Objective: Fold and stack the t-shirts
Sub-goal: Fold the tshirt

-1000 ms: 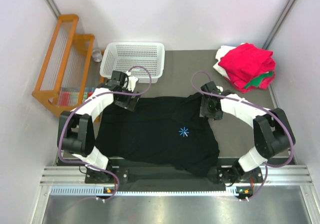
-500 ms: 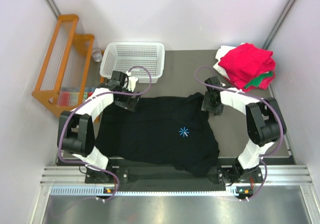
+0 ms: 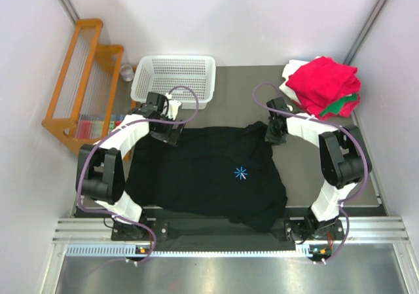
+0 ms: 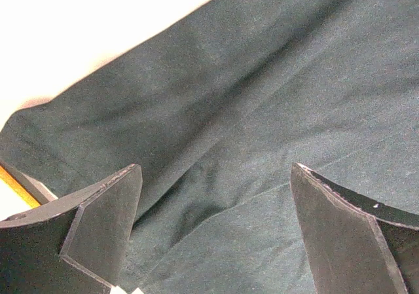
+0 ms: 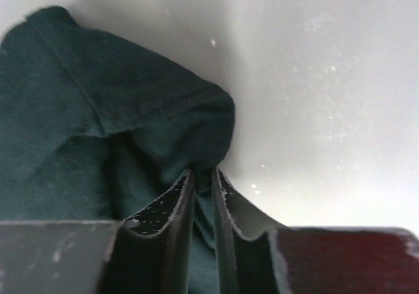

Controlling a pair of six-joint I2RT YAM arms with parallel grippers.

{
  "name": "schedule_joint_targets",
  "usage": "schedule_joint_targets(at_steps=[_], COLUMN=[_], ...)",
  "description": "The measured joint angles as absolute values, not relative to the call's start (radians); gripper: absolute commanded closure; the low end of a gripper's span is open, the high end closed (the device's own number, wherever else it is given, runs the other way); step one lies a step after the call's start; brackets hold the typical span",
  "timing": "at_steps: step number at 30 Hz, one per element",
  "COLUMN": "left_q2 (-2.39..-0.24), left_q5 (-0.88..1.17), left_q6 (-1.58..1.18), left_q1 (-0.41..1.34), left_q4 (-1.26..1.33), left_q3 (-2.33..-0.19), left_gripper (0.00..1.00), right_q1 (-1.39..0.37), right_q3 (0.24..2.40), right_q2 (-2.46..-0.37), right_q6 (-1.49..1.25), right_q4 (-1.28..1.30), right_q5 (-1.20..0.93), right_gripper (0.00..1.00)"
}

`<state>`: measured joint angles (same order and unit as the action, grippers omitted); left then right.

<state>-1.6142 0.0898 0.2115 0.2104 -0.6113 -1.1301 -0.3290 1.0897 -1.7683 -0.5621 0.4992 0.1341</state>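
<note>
From above, the black t-shirt [image 3: 209, 176] lies spread over the near half of the tabletop [image 3: 314, 169] with its blue starburst [image 3: 241, 173] facing up. At the far right corner, well apart from it, the folded red shirt [image 3: 324, 81] tops a green shirt [image 3: 344, 104] and a white shirt [image 3: 292, 84]. The overhead view hides both jaws — the wrist views settle them. The left end effector [image 4: 216, 176] stands wide open just above the shirt's far left part, with nothing between its fingers [image 4: 105, 228]. The right end effector [image 5: 201, 176] is narrowed to a slit at the far right sleeve, and a fold of dark cloth appears pinched there, though the gap is shadowed. Compared with a second ago, the right arm's elbow has drawn inward and its wrist has turned — the left arm and the shirt's outline look unchanged.
</note>
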Motion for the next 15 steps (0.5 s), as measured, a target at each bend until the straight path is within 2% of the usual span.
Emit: schedule_joint_targets(at_steps=[5,9,15], left_q2=[-1.615,-1.615,-1.615], left_q5=[0.091,0.093,0.093], left_q6=[0.211,0.211,0.211], left_q1=[0.21,0.21,0.21], left_q4=[-0.616,-0.619,-0.632], left_q3=[-1.14,-1.148,-1.153], left_gripper=[0.01,0.01,0.01], right_q1=[-0.329,-0.329,-0.326], right_q3=[1.09,1.089,1.088], right_q2=[-1.772,-1.774,-1.774], right_q6=[-0.562,-0.562,-0.57], right_q4=[0.471,0.458,0.46], right_q5=[0.117,0.111,0.118], right_gripper=[0.86,1.0,1.0])
